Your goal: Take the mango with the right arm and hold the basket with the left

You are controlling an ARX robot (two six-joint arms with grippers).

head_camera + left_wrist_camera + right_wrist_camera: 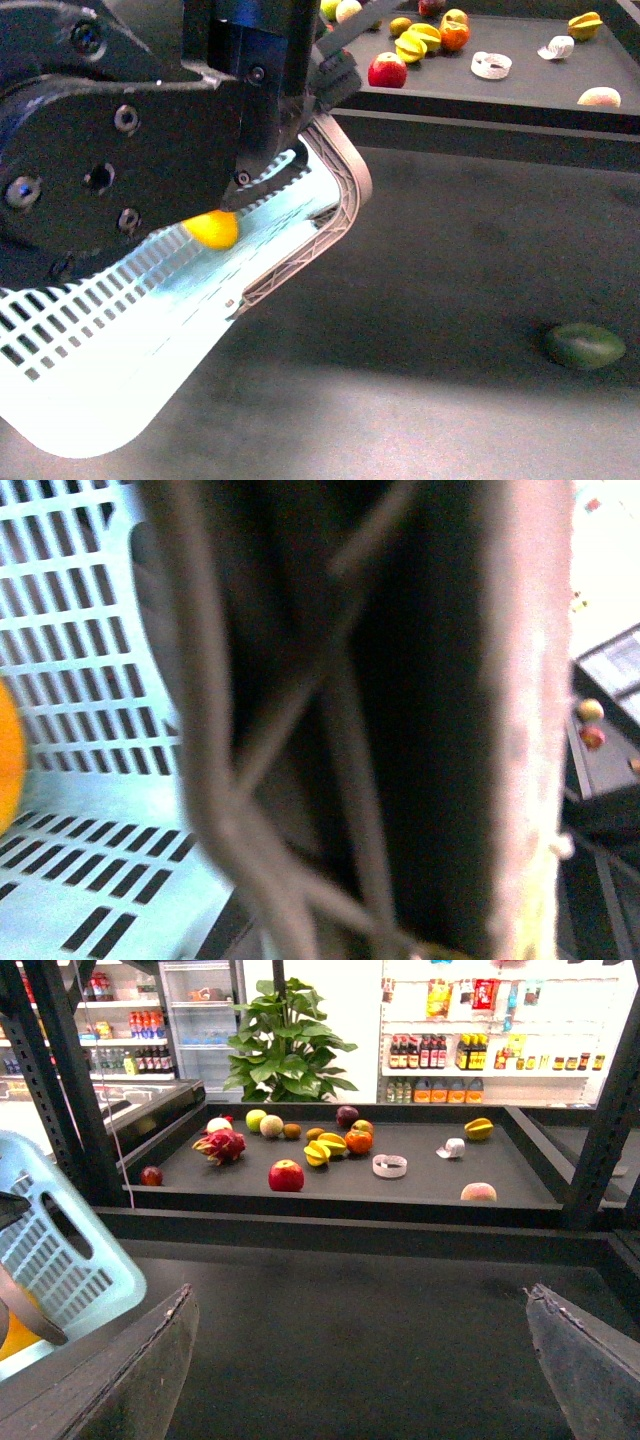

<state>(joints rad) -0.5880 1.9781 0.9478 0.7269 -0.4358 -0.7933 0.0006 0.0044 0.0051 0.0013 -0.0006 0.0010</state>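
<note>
The pale turquoise basket (130, 330) hangs tilted in front of me, lifted off the dark table. My left gripper (326, 84) is shut on its grey-brown handles (346, 180). The handles (330, 730) fill the left wrist view as a blur, with the basket's slotted wall (80, 660) behind them. The yellow mango (212, 229) lies inside the basket, partly hidden by my left arm; its edge shows in the left wrist view (8, 750). My right gripper (365, 1300) is open and empty, apart from the basket (60, 1250), with the mango (14, 1332) just showing.
A dark green oval fruit (585, 345) lies on the table at the right. Behind a raised ledge, a dark tray (420, 1185) holds several fruits, among them a red apple (286, 1175) and yellow star-shaped fruit (325, 1150). Black frame posts (60, 1080) stand either side.
</note>
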